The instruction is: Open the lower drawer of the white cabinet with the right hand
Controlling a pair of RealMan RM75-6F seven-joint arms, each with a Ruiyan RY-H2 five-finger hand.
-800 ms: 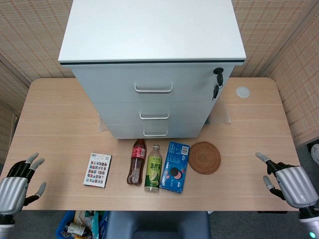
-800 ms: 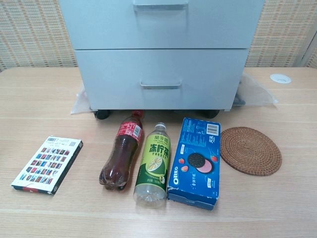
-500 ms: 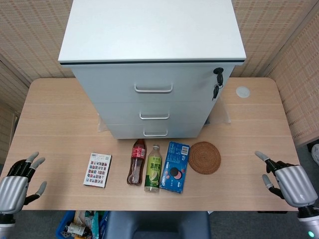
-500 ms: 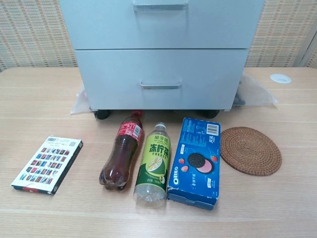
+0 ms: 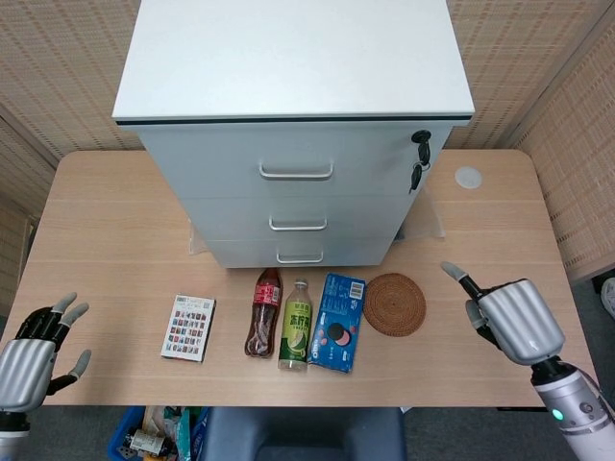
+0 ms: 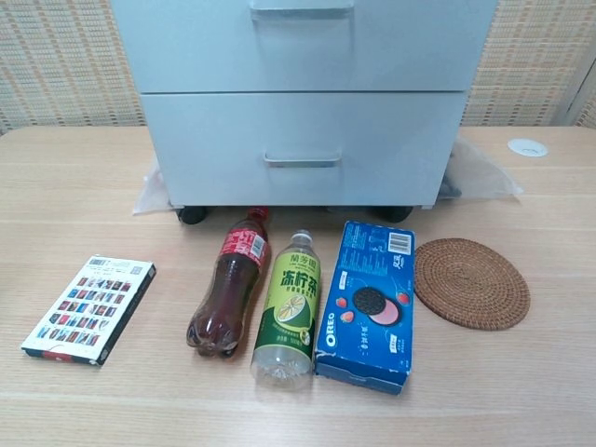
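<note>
Right of the round woven coaster (image 5: 394, 304), the right hand (image 5: 509, 320) hovers empty, fingers curled but one pointing toward the white metal cabinet (image 5: 298, 134), whose lower drawer (image 5: 300, 252) sits closed.

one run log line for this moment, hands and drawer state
left robot hand: open, at table edge | right robot hand: mostly closed, near coaster | lower drawer: closed, handle untouched

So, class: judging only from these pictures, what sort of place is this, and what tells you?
Probably an indoor robot test setup in an office or lab: a white cabinet stands on a wooden table, snacks and bottles lie in a neat row, and woven panels line the walls.
</note>
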